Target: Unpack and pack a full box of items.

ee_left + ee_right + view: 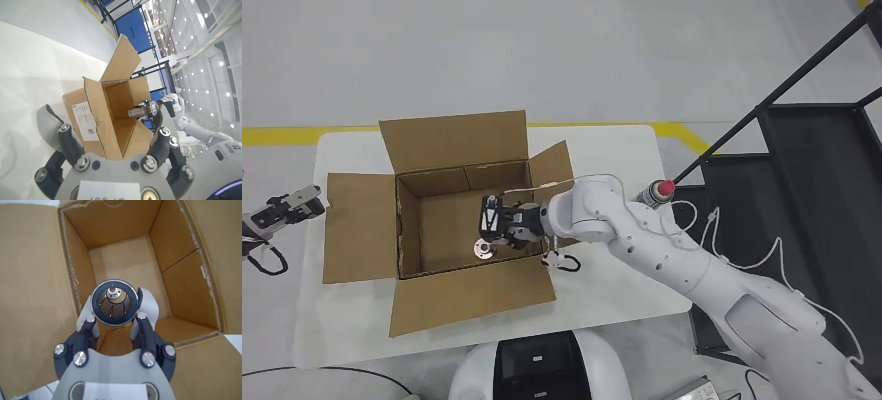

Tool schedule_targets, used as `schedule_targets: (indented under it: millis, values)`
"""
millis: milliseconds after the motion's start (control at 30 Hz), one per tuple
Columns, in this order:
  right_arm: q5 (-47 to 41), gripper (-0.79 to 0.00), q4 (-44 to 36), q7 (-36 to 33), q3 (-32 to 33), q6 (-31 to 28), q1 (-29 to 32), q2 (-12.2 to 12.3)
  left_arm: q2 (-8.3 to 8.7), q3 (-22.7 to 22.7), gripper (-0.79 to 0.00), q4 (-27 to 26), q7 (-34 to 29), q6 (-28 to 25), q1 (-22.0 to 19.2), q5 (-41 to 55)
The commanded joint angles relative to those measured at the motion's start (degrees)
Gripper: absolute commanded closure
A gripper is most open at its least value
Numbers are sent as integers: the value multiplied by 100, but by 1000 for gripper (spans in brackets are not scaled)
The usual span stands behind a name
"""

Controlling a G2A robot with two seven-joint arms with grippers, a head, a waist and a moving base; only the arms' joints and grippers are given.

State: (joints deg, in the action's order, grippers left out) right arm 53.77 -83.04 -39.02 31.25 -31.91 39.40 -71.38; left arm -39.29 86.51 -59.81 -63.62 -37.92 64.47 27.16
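An open cardboard box (pixel 412 215) stands on the white table (pixel 612 160) with all its flaps spread out. Over the box's inside, my right gripper (pixel 488 220) (pixel 114 306) is shut on a metal cylinder with a black rim (pixel 114 319) (pixel 135 113), a hollow sleeve with ball rows inside. A small flanged metal part (pixel 482 247) (pixel 113 294) lies on the box floor below it. My left gripper (pixel 302 205) (pixel 107 121) is open and holds nothing, beyond the table's left edge, facing the labelled box wall (pixel 85 121).
A small black cable loop hangs from my right arm beside the box's right flap. A red-topped cylinder (pixel 662 190) stands near the table's right edge. Dark metal stairs (pixel 802 200) rise to the right of the table.
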Motion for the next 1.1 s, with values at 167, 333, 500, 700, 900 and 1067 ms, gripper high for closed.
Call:
schedule_targets:
  millis: [167,333,500,700,900,1067]
  values:
    - [252,0,748,161,-477,86,-280,-350,0,0,-785,0,0,0,0,0]
    - [335,0,1194,260,-705,131,-389,-578,0,0,-785,0,0,0,0,0]
    - [367,-785,1516,325,-816,100,-419,-737,0,0,-785,0,0,0,0,0]
    - [340,-785,1710,468,-799,15,-432,-854,0,0,-785,0,0,0,0,0]
    - [164,-785,1633,742,-511,-178,-459,-844,0,0,-785,0,0,0,0,0]
    - [-195,-785,1071,900,55,-445,-360,-668,0,0,-785,0,0,0,0,0]
